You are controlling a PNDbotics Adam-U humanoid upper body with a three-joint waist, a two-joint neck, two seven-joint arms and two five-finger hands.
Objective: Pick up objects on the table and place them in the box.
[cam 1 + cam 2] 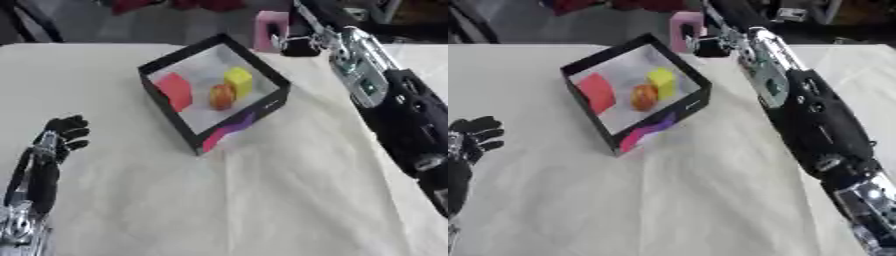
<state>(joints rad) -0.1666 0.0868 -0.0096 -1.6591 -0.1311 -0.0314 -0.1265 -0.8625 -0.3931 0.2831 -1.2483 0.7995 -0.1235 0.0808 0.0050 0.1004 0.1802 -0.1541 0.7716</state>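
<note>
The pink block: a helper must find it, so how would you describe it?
Start at the black box mid-table. Beyond its far right corner, the right hand is curled round an upright pink block. It alone stands outside the box.

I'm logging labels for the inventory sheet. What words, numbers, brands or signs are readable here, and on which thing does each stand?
No text can be read anywhere in these views.
box: a pink and purple patch on its front wall, with no legible letters.
pink block at the right hand: no marking visible.
red block, orange piece, yellow block: plain.
</note>
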